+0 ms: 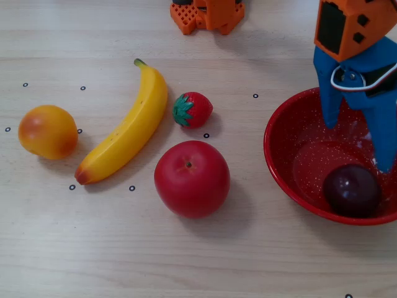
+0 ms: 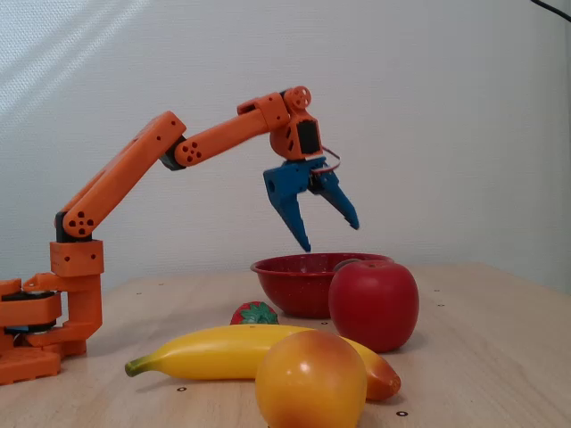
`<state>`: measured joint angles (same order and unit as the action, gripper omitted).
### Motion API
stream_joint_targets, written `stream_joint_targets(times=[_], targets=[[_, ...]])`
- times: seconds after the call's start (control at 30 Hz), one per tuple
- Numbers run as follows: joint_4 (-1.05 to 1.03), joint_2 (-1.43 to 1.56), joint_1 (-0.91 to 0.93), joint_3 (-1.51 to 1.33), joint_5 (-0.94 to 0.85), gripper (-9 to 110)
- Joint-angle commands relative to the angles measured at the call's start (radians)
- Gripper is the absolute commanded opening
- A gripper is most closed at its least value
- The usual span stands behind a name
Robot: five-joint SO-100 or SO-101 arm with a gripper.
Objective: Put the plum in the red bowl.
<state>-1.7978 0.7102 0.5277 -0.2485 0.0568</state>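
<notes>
While the plum (image 1: 352,189) rests inside the red bowl (image 1: 285,161) — right of the apple (image 1: 191,178) | gripper (image 2: 332,237) hangs above bowl — jaws spread wide, holding nothing

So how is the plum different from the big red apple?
The plum is dark purple and small, while the apple is bright red and much bigger. The plum lies inside the red bowl, but the apple sits on the bare table outside it. The open blue pincer hangs over the plum, not over the apple. Both are round, shiny toy fruits.
</notes>
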Motion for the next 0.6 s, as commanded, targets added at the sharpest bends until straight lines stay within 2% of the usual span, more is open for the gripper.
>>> stream_joint_targets(times=[0.0,0.2,0.37,0.57], targets=[[-0.109,0.273,-0.026,0.021,-0.040,34],[-0.106,0.453,-0.089,-0.069,-0.054,11],[-0.106,0.592,-0.156,-0.183,-0.052,3],[-0.103,0.759,-0.221,-0.348,-0.005,0]])
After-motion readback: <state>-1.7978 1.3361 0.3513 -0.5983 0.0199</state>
